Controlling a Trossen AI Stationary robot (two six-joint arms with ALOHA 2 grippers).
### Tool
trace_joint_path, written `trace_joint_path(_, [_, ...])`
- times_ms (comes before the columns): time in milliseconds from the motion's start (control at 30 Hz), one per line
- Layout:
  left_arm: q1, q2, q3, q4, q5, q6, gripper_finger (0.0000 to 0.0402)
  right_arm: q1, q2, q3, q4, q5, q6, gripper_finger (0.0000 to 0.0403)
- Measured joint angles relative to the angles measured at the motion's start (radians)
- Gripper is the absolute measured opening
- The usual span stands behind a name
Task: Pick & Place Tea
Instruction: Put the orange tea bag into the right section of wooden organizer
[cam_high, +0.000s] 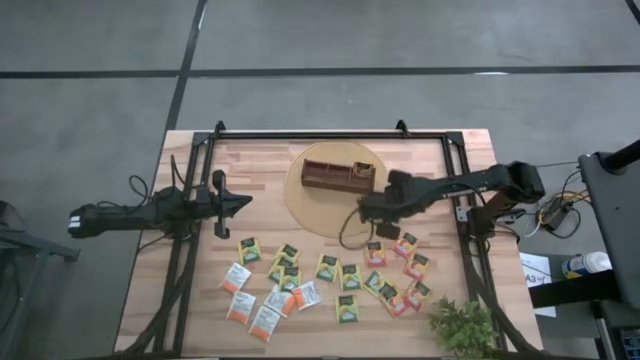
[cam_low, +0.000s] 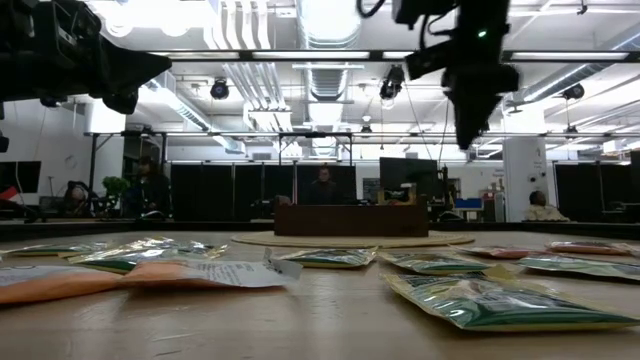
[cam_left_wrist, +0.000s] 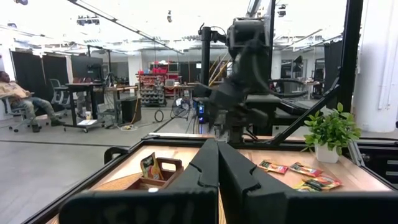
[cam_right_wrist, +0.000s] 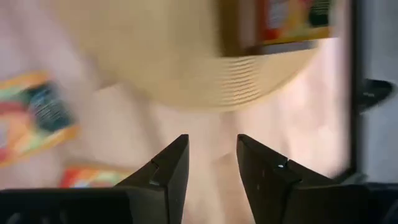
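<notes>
Several flat tea packets (cam_high: 327, 267) lie scattered on the near half of the wooden table, white-and-orange ones at the left, green and red ones at the right. One packet (cam_high: 362, 168) stands in the brown wooden tray (cam_high: 325, 178), which sits on a round pale board (cam_high: 300, 205). My right gripper (cam_right_wrist: 211, 140) hangs open above the board's near right edge, fingers pointing steeply down, with nothing between them. My left gripper (cam_left_wrist: 217, 163) waits shut at the table's left side, pointing level toward the right.
A small potted plant (cam_high: 462, 325) stands at the near right corner. A black frame (cam_high: 330, 136) runs along the table's far edge and sides. Bare wood lies between the left gripper and the board.
</notes>
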Motion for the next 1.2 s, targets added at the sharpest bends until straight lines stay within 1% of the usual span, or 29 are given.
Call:
trace_joint_path(100, [0.000,0.000,0.000,0.000,0.000,0.000,0.0000,0.046,-0.009,-0.028,0.043,-0.084,-0.038,0.0135])
trace_joint_path(233, [0.000,0.000,0.000,0.000,0.000,0.000,0.0000,0.069,0.001,-0.039,0.138,-0.216,-0.095,0.0142])
trace_joint_path(367, [0.000,0.000,0.000,0.000,0.000,0.000,0.0000,0.073,0.031,-0.039,0.239,-0.283,-0.150,0.0150])
trace_joint_path(467, [0.000,0.000,0.000,0.000,0.000,0.000,0.0000,0.072,0.054,-0.038,0.273,-0.350,-0.170,0.0160])
trace_joint_path(767, [0.000,0.000,0.000,0.000,0.000,0.000,0.0000,0.074,0.102,-0.089,0.311,-0.369,-0.185,0.0189])
trace_joint_path(900, [0.000,0.000,0.000,0.000,0.000,0.000,0.0000,0.075,0.113,-0.135,0.377,-0.395,-0.189,0.0192])
trace_joint_path(1033, [0.000,0.001,0.000,0.000,0.000,0.000,0.0000,0.075,0.113,-0.183,0.446,-0.395,-0.207,0.0192])
trace_joint_path(1200, [0.000,0.001,0.000,0.000,0.000,0.000,0.0000,0.074,0.113,-0.235,0.489,-0.395,-0.231,0.0192])
